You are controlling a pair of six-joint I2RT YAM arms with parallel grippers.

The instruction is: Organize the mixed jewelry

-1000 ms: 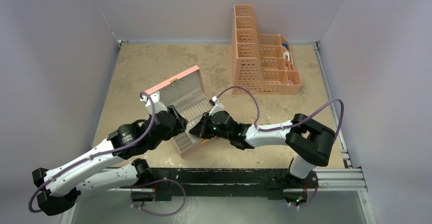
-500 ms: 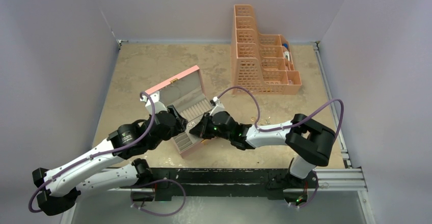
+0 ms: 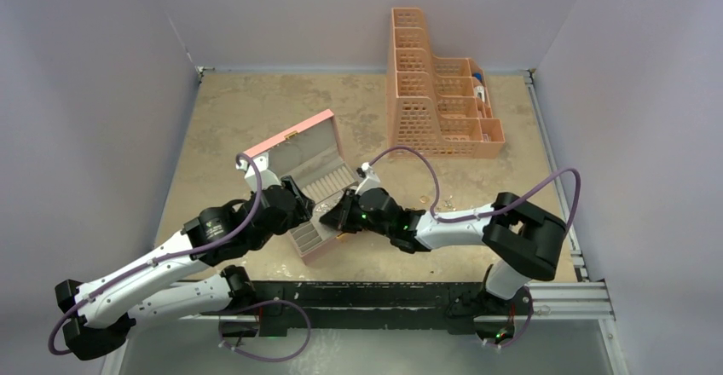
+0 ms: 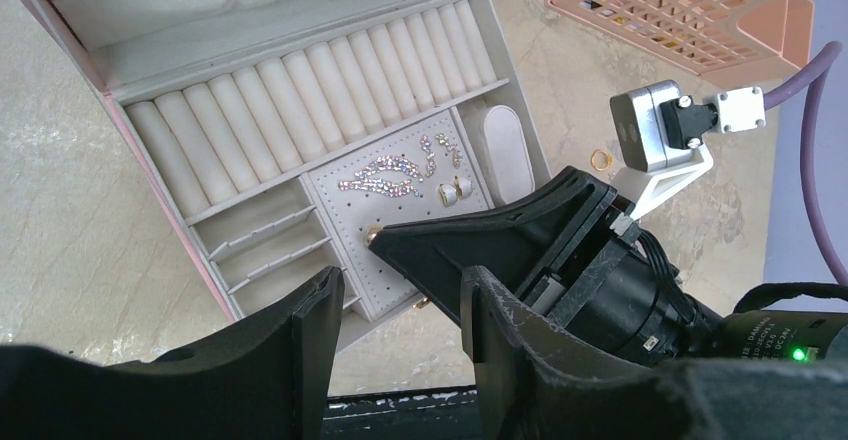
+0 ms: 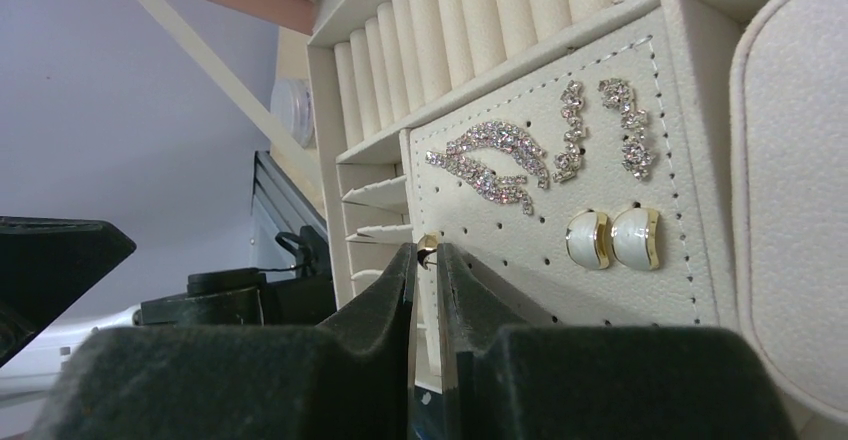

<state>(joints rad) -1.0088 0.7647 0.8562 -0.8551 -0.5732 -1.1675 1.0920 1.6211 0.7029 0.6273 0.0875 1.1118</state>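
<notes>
The pink jewelry box (image 3: 298, 136) lies open near the table's front, showing cream ring rolls (image 4: 300, 90) and a perforated earring panel (image 5: 600, 160). On the panel sit sparkly silver pieces (image 5: 490, 165) and a pair of white-and-gold earrings (image 5: 612, 238). My right gripper (image 5: 425, 253) is shut on a small gold earring (image 5: 427, 248), held at the panel's lower left corner; it also shows in the left wrist view (image 4: 373, 232). My left gripper (image 4: 400, 285) is open and empty, above the box's left side. A loose gold ring (image 4: 600, 160) lies on the table.
A peach lattice organizer (image 3: 439, 94) stands at the back right. A few small loose gold pieces (image 3: 424, 198) lie on the table right of the box. The black rail (image 3: 384, 294) runs along the front edge. Both arms crowd the box's front.
My right arm has shifted very slightly; its gripper stays shut over the box's earring panel. The left arm has not visibly moved.
</notes>
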